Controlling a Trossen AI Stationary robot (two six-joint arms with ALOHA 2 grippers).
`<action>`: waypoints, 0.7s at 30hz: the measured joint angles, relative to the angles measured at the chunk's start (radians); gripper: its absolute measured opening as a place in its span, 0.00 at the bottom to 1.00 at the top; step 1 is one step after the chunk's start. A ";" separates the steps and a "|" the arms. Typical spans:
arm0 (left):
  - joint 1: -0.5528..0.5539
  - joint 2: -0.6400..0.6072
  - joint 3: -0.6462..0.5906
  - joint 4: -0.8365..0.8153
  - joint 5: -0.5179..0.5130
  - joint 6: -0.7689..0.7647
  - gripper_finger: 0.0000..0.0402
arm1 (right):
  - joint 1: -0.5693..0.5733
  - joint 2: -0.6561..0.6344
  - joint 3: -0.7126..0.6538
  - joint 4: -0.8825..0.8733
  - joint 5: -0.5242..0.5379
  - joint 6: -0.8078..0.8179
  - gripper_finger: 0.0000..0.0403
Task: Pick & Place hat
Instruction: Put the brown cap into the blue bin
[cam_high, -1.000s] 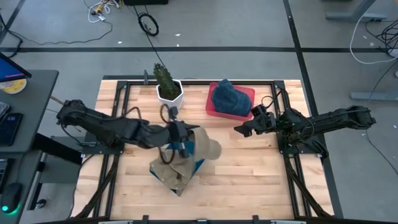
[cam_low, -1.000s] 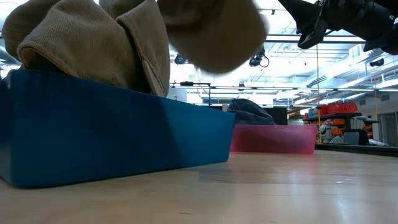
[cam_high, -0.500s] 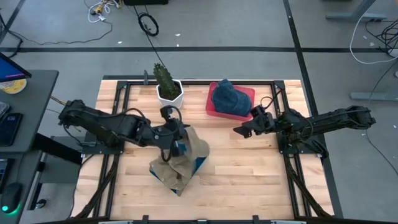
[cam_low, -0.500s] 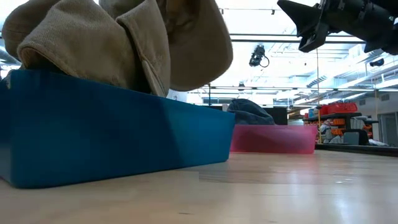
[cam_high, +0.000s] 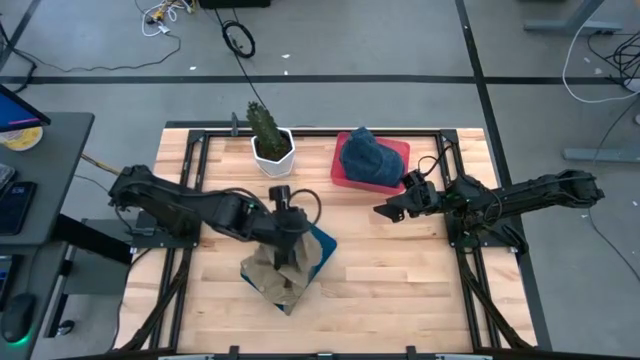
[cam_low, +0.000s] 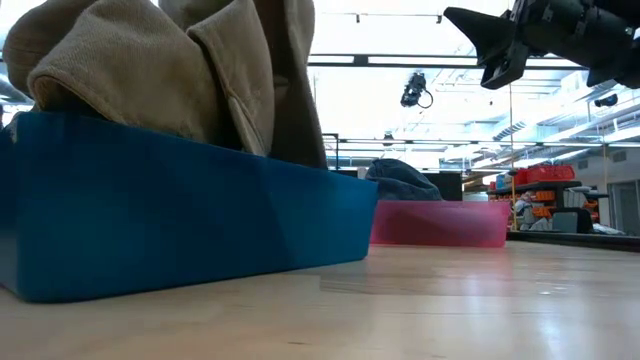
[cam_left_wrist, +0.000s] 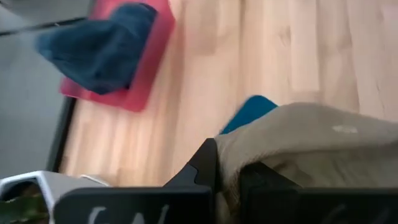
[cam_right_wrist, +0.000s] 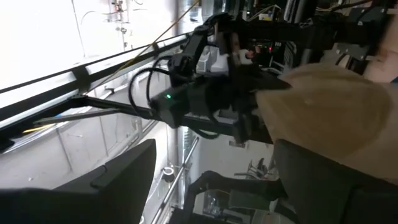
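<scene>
A blue bin (cam_high: 322, 245) near the table's middle holds a heap of tan hats (cam_high: 262, 276); in the low view the bin (cam_low: 180, 210) fills the left and the tan hats (cam_low: 140, 60) bulge over its rim. My left gripper (cam_high: 287, 245) stands over the bin, shut on a tan hat (cam_left_wrist: 298, 137). My right gripper (cam_high: 380, 210) hovers open to the bin's right, above the table, and touches nothing. A dark blue hat (cam_high: 368, 157) lies in a red bin (cam_high: 398, 150) at the far edge. My left gripper pinches a fold of the tan hat's cloth (cam_left_wrist: 231, 146) between its two fingers (cam_left_wrist: 202, 168), coming from above and pointing down. The hat hangs down from the hold into the blue bin (cam_low: 295, 90), against the other tan hats.
A potted cactus (cam_high: 270, 135) in a white pot stands at the far edge, left of the red bin (cam_low: 440, 225). Bare wood lies right of and nearer than the blue bin. Black frame rails (cam_high: 190, 260) run along the table's sides.
My left gripper has turned and moved a little toward the near edge, over the blue bin. The tan hat, which stuck out over the bin's right side, has swung down and now hangs over the bin.
</scene>
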 joint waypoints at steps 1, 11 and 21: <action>0.001 0.009 0.000 0.001 0.015 -0.001 0.03 | 0.000 0.000 0.000 0.000 0.000 0.000 0.81; 0.025 0.071 0.002 -0.012 0.042 0.001 0.03 | 0.000 0.000 0.000 -0.001 0.000 -0.002 0.81; 0.011 0.072 -0.004 -0.009 0.065 -0.057 0.03 | 0.000 0.000 0.000 0.000 0.000 -0.021 0.81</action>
